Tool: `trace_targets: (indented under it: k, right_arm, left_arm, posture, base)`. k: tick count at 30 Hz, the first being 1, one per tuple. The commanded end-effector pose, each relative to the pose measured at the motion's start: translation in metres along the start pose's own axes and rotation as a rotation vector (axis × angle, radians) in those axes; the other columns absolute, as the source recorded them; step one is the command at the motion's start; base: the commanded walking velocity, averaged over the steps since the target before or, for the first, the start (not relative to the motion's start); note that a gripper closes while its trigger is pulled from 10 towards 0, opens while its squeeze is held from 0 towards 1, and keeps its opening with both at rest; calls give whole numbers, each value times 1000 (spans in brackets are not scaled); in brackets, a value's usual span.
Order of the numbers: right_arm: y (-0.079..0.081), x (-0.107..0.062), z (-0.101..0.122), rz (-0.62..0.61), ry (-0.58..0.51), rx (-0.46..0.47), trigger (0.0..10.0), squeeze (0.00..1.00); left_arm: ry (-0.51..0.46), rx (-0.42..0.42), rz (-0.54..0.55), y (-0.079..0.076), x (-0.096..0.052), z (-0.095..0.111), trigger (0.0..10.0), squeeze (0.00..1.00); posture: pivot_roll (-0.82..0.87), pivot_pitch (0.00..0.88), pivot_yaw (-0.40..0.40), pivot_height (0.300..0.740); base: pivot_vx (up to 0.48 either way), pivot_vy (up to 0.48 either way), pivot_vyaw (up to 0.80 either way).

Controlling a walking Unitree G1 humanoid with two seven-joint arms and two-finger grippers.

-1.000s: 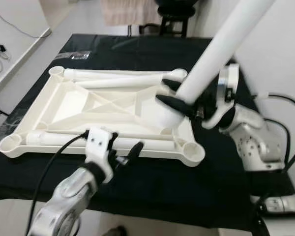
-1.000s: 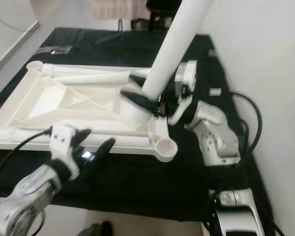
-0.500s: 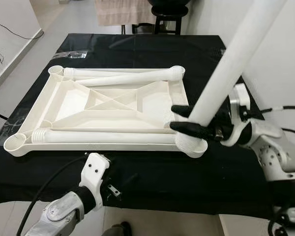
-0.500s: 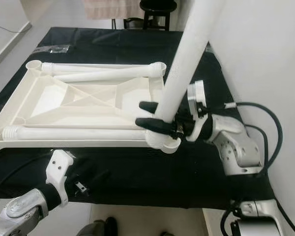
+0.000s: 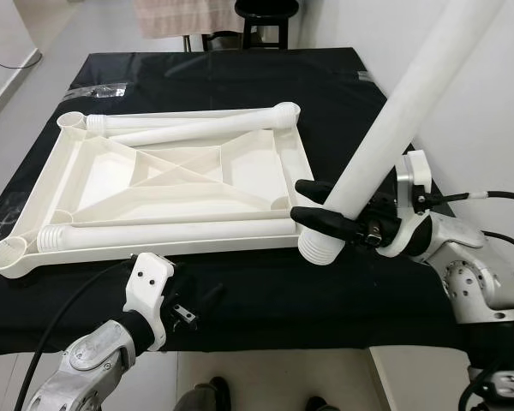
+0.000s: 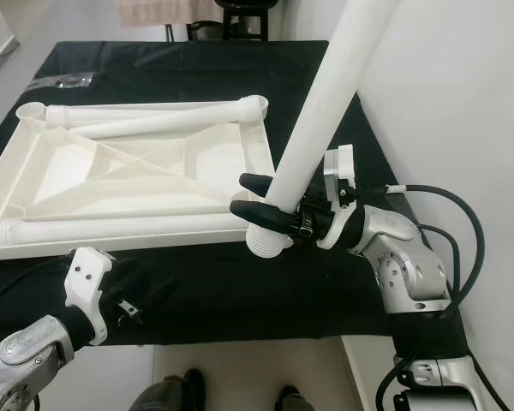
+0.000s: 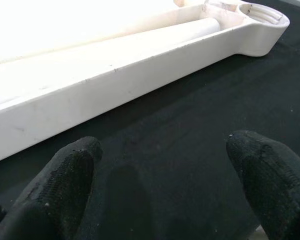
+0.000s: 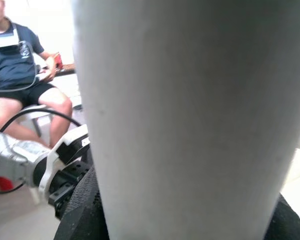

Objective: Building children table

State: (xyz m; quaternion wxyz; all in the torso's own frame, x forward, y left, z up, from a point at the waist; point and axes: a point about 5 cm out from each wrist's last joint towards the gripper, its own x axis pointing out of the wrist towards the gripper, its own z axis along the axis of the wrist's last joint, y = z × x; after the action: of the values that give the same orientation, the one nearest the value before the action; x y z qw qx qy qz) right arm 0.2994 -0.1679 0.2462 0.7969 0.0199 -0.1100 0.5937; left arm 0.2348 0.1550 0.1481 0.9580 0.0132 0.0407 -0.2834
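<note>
A white plastic table top [image 5: 167, 184] lies upside down on a table covered with a black cloth [image 5: 343, 94], its ribbed underside facing up, and it takes most of the left and middle part of the cloth. It has a round socket at the corners; the socket at the near left corner [image 5: 6, 254] is open and faces up. Three white legs lie inside the frame: one leg [image 5: 167, 233] rests along the near long side, and two legs lie by the far long side. The right gripper [image 5: 313, 202] is closed around a fourth white leg [image 5: 385, 145] and holds it tilted, with the upper end leaning to the right and out of the picture. The threaded lower end of this leg [image 5: 319, 248] is just beside the near right corner of the table top; I cannot tell if it touches the socket there. In the right wrist view the leg stands very close between the black fingers [image 8: 82, 212], and a seated person [image 8: 20, 65] is visible behind. The left gripper [image 5: 197, 301] is low at the near edge of the table, over the black cloth and apart from the table top, and its two fingers [image 7: 65, 180] are spread wide with nothing between them.
</note>
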Motion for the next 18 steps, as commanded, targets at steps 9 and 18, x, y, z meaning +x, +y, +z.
trace_targets:
  k: [9,18]
  right_arm:
    - [0,5,8,-35,-52,-37,10000,0]
    - [4,9,7,-50,-65,-32,10000,0]
  left_arm:
    - [-22,-29,67,6,5,2,10000,0]
    - [-82,-85,148,16,9,14,10000,0]
  posture:
    - [55,319,0,740]
    - [54,312,-3,740]
  base:
    - [107,0,0]
    - [147,0,0]
